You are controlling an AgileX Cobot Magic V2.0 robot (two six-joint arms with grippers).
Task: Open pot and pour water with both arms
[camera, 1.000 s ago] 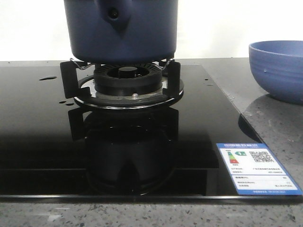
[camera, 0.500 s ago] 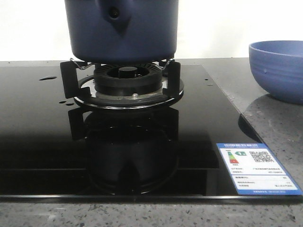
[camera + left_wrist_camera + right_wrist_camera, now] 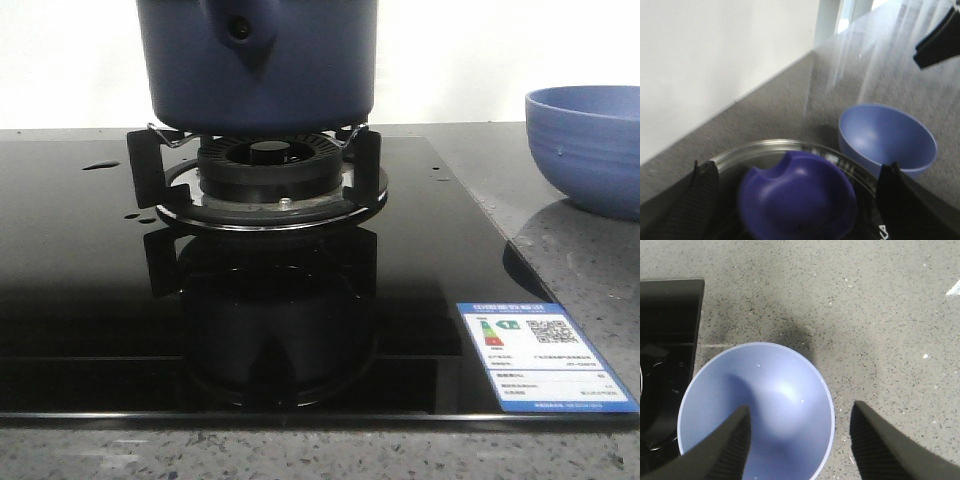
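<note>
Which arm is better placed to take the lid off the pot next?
Left, most likely. The left hand is open with the lid's knob between its fingers, the glass lid right below. The right hand hangs open over the bowl on the counter, beside the stove, away from the pot.

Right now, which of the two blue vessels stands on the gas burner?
The pot, large and dark navy, sits on the burner grate; the lighter blue bowl rests on the stone counter.
</note>
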